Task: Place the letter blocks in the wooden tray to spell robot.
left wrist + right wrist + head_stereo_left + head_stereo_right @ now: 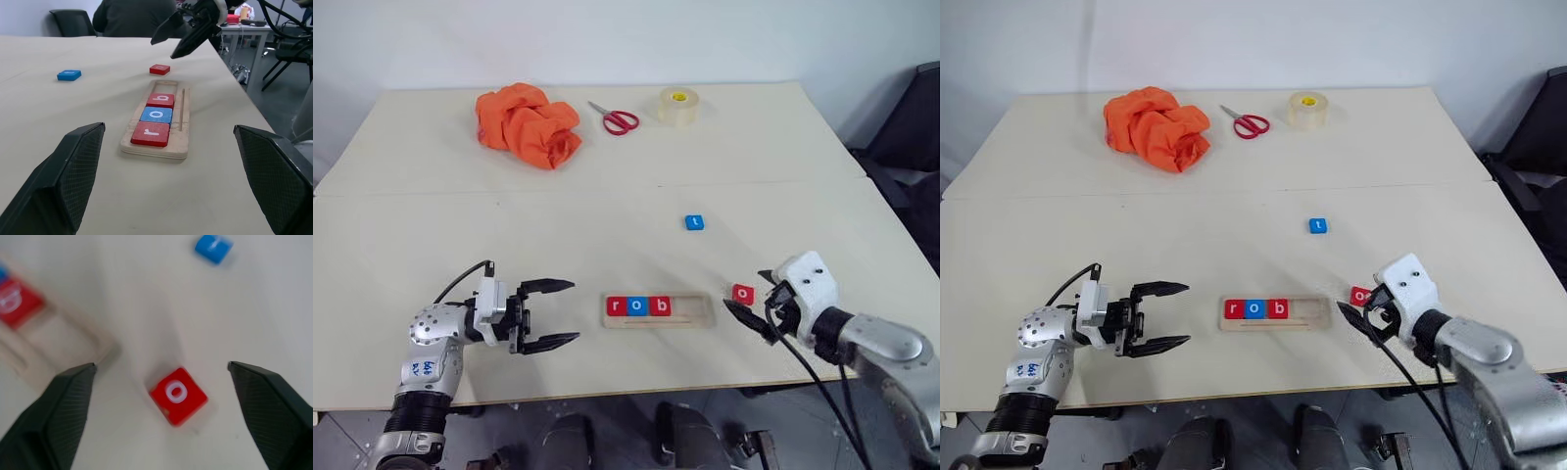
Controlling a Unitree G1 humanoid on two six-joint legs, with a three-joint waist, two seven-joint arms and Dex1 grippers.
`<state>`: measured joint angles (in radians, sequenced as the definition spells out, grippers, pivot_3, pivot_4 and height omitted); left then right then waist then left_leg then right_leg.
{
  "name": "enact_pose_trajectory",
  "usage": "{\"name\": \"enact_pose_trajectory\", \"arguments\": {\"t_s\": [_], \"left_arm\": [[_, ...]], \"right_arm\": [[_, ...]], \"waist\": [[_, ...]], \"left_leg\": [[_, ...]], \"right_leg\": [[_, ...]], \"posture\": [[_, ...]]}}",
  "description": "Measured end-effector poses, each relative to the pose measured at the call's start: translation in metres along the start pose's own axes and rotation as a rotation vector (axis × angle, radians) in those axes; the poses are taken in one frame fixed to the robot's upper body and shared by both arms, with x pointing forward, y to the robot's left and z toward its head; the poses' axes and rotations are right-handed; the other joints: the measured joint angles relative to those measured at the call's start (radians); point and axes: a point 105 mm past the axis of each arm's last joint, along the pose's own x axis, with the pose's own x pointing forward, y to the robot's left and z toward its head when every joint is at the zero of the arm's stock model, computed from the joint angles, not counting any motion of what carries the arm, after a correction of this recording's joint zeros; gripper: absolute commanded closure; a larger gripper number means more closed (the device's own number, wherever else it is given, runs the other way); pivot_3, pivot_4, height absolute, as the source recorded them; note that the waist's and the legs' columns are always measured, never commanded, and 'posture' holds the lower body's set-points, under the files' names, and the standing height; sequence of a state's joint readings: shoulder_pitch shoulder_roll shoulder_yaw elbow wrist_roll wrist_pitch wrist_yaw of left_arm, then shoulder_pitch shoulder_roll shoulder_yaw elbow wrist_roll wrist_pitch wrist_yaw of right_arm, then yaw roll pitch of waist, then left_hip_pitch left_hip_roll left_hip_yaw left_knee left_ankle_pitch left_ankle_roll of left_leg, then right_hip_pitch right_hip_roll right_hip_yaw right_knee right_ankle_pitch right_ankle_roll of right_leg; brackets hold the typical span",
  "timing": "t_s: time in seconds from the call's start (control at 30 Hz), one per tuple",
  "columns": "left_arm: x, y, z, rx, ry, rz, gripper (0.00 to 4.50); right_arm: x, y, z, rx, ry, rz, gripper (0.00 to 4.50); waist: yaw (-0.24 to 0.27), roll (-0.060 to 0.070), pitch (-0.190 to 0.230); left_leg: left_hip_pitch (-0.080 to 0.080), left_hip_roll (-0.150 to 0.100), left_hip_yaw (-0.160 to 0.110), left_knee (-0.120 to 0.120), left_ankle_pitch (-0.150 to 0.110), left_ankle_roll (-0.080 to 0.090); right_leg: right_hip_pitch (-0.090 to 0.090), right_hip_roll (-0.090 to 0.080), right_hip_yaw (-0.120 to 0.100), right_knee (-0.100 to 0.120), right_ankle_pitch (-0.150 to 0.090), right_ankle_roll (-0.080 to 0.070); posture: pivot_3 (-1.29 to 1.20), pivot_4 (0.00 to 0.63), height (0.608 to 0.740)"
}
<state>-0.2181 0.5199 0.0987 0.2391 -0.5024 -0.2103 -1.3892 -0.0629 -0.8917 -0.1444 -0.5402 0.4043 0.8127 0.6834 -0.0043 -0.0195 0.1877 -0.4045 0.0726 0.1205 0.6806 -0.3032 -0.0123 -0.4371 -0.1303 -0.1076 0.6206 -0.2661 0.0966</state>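
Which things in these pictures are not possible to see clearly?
- Person: left wrist view, cut off by the top edge.
- Wooden tray: right wrist view, blurred, cut by the left edge.
- Blue t block: right wrist view, cut by the top edge, letter blurred.

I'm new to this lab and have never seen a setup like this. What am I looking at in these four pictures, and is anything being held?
This is a humanoid robot with two arms. Two pictures come from cameras in its head, looking down over a table. The other two come from a camera on each wrist, looking out between that arm's two black fingers.

The left end effector and the right end effector are both open and hold nothing.

On the table lies a wooden tray holding three letter blocks, r, o and b. A red o block lies loose in front of the right end effector, and a blue t block lies farther back. At the far side are an orange cloth, red-handled scissors and a tape roll.
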Motion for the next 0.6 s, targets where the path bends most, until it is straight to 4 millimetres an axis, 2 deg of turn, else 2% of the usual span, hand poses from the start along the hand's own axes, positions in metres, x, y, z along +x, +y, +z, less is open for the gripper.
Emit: {"name": "enact_pose_trajectory", "arguments": {"t_s": [0.1, 0.27, 0.4, 0.5, 0.6], "left_arm": [[0.0, -0.002, -0.002, -0.003, -0.003, 0.008, 0.0], [0.0, -0.007, -0.003, -0.003, -0.003, 0.031, 0.0], [-0.002, -0.013, -0.004, -0.01, 0.003, 0.045, 0.0], [-0.004, -0.016, -0.005, -0.015, 0.007, 0.062, 0.0], [-0.005, -0.017, -0.004, -0.008, 0.008, 0.072, 0.0]], "right_arm": [[0.0, -0.013, -0.002, -0.07, 0.04, 0.076, 0.03], [0.011, -0.026, -0.012, -0.13, 0.103, 0.186, 0.03], [0.017, -0.029, -0.016, -0.166, 0.131, 0.254, 0.03], [0.02, -0.032, -0.023, -0.181, 0.161, 0.269, 0.93], [0.024, -0.03, -0.02, -0.194, 0.149, 0.287, 1.96]], "waist": [[0.001, 0.0, 0.0], [0.0, 0.0, 0.0], [0.001, 0.0, 0.0], [0.001, 0.0, 0.0], [0.002, 0.0, 0.0]], "left_leg": [[0.0, 0.0, 0.0, 0.0, 0.0, 0.0], [0.0, 0.0, 0.001, 0.0, 0.0, 0.0], [0.0, 0.0, 0.001, 0.0, 0.0, 0.0], [0.0, 0.0, 0.002, 0.001, 0.0, 0.0], [0.0, 0.0, 0.001, 0.001, 0.0, 0.0]], "right_leg": [[0.0, 0.001, -0.001, 0.0, 0.0, 0.0], [0.0, -0.001, 0.0, -0.001, 0.001, 0.001], [0.0, 0.0, 0.0, -0.001, 0.001, 0.001], [0.0, -0.001, 0.0, -0.001, 0.001, 0.001], [0.0, -0.001, -0.001, -0.001, 0.001, 0.001]], "posture": [[0.0, 0.15, 0.74], [0.0, 0.15, 0.74], [0.0, 0.15, 0.74], [0.0, 0.15, 0.74], [0.0, 0.15, 0.74]]}}
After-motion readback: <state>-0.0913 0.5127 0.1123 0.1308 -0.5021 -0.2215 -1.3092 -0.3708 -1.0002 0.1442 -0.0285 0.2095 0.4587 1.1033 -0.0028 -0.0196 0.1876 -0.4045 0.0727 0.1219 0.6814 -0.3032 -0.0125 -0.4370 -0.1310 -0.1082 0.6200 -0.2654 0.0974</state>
